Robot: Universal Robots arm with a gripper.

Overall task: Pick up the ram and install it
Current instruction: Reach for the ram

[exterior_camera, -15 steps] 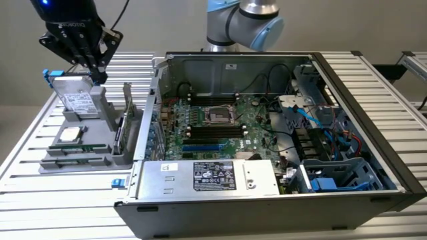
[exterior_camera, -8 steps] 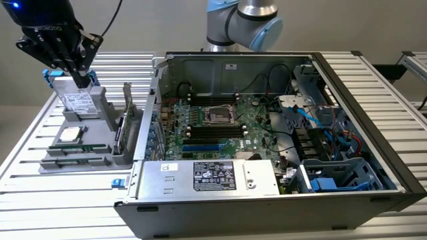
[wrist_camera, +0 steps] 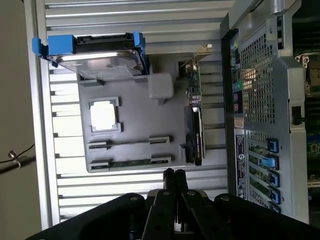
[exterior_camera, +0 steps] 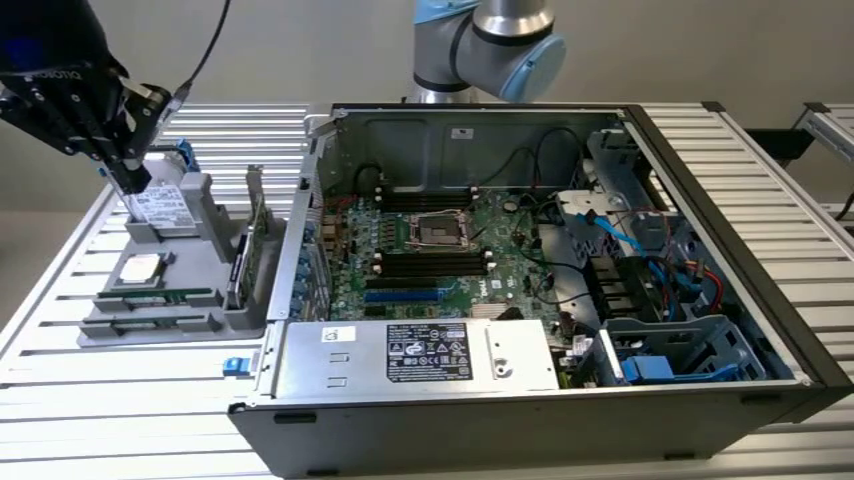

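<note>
Claw: the claw (wrist_camera: 173, 174) is clenched, its two dark fingertips pressed together with nothing between them. In the exterior view it hangs over the hard-drive end of the tray.
Surface: a slatted metal surface (exterior_camera: 120, 410) carries the tray and the computer case side by side.
Tray: a grey parts tray (exterior_camera: 200, 195) sits near the surface's edge on the exterior view's left, just beside the case.
Tray, far end: a hard drive (exterior_camera: 160, 205) in a blue carrier lies in the tray's end bay.
Tray, middle: a square silver processor (exterior_camera: 140, 268) lies flat in its own recess.
Tray, near end: two long slots with end clips lie beyond the processor. The ram (wrist_camera: 131, 162), a thin green stick, stands on edge in one of them, well apart from the claw.
Tray, case side: an expansion card (wrist_camera: 195, 120) stands on edge along the tray's side nearest the case.
Case: the computer case (exterior_camera: 727, 200) lies open on its side.
Case contents: a green motherboard (exterior_camera: 514, 235) covers the floor, with a power supply (exterior_camera: 427, 350) along the near wall and blue cables (exterior_camera: 627, 235) on the exterior view's right.
Memory slots: black slots (exterior_camera: 427, 265) lie beside the processor socket; I cannot tell whether any is filled.
</note>
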